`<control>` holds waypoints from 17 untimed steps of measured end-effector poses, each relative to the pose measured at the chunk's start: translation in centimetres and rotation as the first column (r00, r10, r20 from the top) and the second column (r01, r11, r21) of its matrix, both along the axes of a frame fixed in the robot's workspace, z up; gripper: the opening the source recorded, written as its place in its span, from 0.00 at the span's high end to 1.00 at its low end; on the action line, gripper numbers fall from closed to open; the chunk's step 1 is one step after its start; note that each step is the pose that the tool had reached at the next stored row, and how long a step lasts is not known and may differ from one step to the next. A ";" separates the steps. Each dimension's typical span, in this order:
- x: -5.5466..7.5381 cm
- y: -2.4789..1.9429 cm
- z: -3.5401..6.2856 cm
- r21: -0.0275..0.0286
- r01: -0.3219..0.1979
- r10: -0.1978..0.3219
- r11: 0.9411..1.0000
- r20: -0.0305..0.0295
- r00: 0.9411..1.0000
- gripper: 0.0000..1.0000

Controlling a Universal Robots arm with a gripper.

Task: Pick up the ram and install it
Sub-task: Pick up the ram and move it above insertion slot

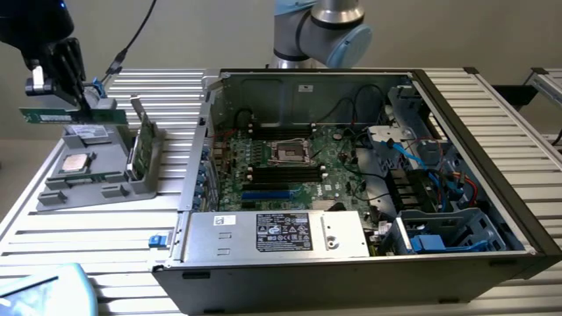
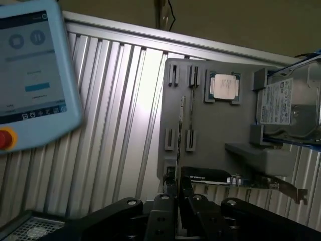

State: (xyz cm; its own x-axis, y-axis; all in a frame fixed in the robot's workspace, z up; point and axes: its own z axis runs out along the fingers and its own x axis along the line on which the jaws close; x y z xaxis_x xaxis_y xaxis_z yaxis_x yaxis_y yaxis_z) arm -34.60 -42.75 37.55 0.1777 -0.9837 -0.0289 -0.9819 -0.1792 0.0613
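My gripper [image 1: 86,107] is clamped on the ram [image 1: 52,116], held with its long axis level above the grey tray [image 1: 88,187], the open case's motherboard [image 1: 299,164] lying well off toward the exterior view's right.

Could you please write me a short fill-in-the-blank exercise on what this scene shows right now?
1. The gripper holds the ram above the gray ___.
2. A square silver ___ lies on that same gray holder.
3. The computer case stands ___, so its motherboard shows.

Missing words: tray; processor; open.
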 end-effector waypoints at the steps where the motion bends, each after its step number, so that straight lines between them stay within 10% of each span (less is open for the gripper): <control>1: 0.4 -0.02 0.35 0.001 0.000 0.000 1.000 0.000 1.000 0.85; 7: 2.5 -0.11 1.87 0.012 0.000 0.000 1.000 0.001 1.000 0.85; 17: 5.6 -0.17 2.53 0.034 -0.001 0.000 0.999 0.031 1.000 0.85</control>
